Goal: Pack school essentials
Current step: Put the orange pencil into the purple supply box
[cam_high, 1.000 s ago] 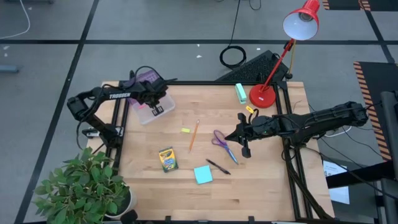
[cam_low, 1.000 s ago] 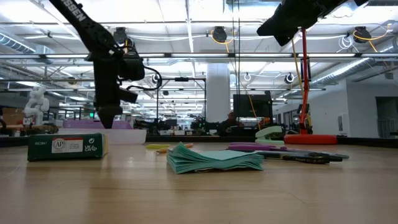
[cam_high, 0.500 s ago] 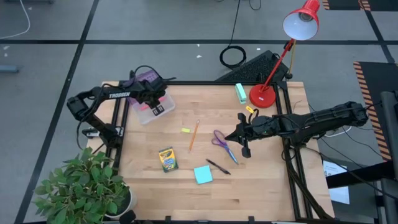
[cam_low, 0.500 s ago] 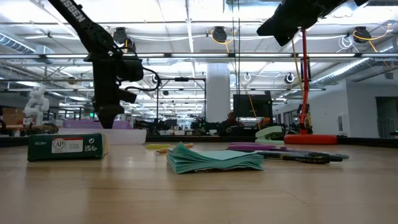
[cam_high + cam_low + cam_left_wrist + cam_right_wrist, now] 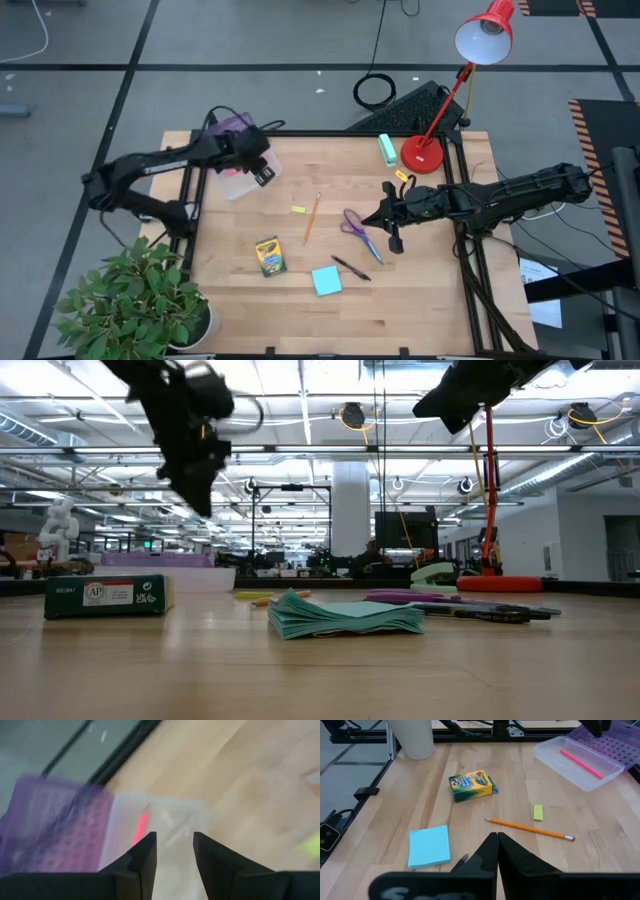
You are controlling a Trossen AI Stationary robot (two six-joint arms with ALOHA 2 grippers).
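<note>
inside clear case [image 5: 580,757], pink pen [image 5: 581,763]; hidden overhead.

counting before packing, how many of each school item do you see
pens: 2, pink pen, black pen
pencil: 1
scissors: 1
crayon box: 1
sticky-note pad: 1
eraser: 1
total: 7

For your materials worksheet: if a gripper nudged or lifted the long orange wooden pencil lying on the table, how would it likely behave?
The long orange wooden pencil looks slim and straight, so it is probably stiff and light. It lies flat on the smooth wooden table with nothing touching it, so a sideways push would likely roll or spin it. Being so thin and low, it may slip from the fingers unless gripped squarely.
</note>
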